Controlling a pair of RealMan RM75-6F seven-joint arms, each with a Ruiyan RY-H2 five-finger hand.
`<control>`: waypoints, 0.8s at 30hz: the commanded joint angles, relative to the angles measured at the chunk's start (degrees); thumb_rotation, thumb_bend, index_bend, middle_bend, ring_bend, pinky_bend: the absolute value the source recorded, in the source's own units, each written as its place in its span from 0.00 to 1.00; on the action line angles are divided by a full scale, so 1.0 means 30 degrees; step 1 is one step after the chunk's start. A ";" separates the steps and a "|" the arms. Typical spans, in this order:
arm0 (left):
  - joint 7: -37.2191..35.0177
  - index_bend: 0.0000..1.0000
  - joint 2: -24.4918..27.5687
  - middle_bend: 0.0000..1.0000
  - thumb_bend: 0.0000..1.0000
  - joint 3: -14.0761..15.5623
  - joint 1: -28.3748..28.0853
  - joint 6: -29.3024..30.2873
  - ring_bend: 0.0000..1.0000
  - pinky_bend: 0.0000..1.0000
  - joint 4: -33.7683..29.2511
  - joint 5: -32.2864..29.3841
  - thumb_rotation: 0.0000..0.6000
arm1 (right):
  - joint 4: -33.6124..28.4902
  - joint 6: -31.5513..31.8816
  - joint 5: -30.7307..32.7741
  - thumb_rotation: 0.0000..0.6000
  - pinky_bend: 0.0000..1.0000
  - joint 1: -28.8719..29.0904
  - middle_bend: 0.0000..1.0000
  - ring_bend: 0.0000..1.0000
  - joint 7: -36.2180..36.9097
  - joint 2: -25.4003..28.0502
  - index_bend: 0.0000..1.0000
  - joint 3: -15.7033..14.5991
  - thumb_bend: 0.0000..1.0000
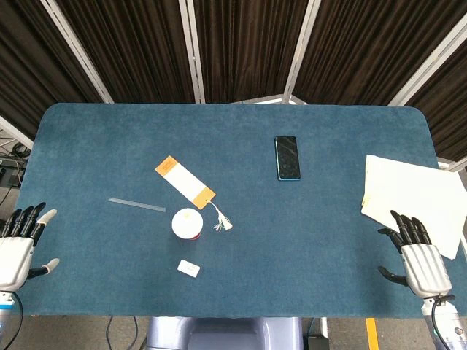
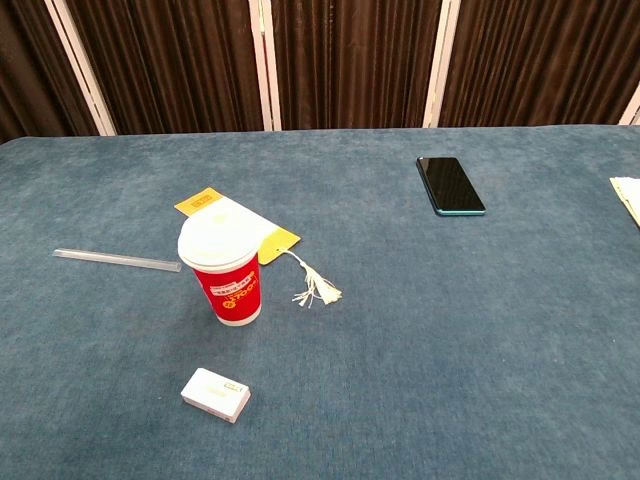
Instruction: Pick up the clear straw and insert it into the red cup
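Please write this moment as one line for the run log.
stage: not started | clear straw: flat on table, left of red cup | cup: upright, lidded | left robot hand: open, empty | right robot hand: open, empty

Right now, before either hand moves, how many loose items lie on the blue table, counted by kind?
Clear plastic straw: 1
Red paper cup with white lid: 1
Orange and white bookmark with tassel: 1
Black smartphone: 1
Small white rectangular box: 1
Stack of white paper sheets: 1
Total: 6
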 commanded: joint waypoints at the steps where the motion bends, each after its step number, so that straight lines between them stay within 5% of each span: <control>1: 0.0033 0.12 -0.0004 0.00 0.11 0.0003 0.0020 0.0071 0.00 0.00 -0.0022 0.0065 1.00 | 0.0009 0.0039 -0.0024 1.00 0.00 -0.0015 0.00 0.00 0.0044 0.0018 0.25 -0.0003 0.14; 24: 0.0002 0.12 0.0012 0.00 0.11 -0.0031 -0.0045 -0.0089 0.00 0.00 -0.0108 -0.0014 1.00 | 0.0080 0.0046 0.0042 1.00 0.00 -0.0008 0.00 0.00 0.0105 -0.0046 0.25 0.0037 0.14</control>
